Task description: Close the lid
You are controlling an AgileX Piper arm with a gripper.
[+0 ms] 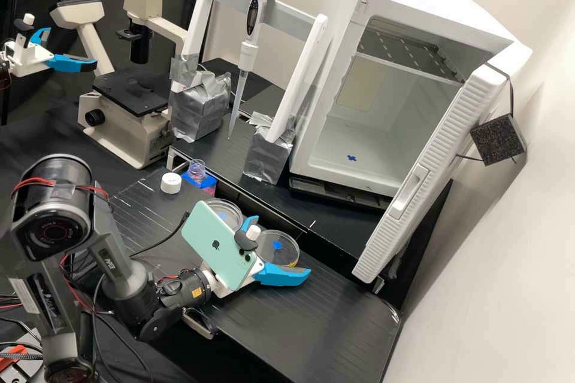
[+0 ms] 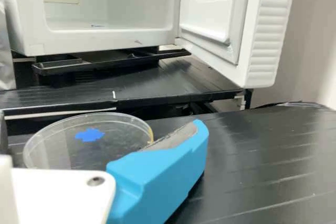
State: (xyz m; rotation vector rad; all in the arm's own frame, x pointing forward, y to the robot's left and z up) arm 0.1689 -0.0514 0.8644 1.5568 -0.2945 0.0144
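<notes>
Judging by the task words, the lid is most likely the door (image 1: 419, 179) of the white cabinet (image 1: 461, 6), and the job looks barely begun. The door stands wide open, swung well out from the cabinet's front, with the shelf (image 1: 413, 54) and inner floor exposed. Nothing touches it. The whole closing swing is left: getting to the door, pushing it round on its hinge side and pressing it against the front.

The door is ahead of the claw (image 1: 283, 245), beyond the near edge of the raised part of the surface (image 1: 311, 317), and well apart from it. Its long axis runs upright, slanting from lower left to upper right in the high view, with the handle (image 1: 409, 192) on the ribbed free edge pointing out over the surface. In the wrist view its inner face (image 2: 210, 11) is turned towards the cabinet opening.

The claw is spread wide with nothing gripped. Just beside it, on the surface, lies a round clear dish (image 2: 86, 145); a second dish (image 1: 223, 215) is a little farther off. Farther still from the claw, a small white cap (image 1: 171, 183) lies near a bottle (image 1: 197, 175), so the wording could also mean that, though the door seems likelier.
</notes>
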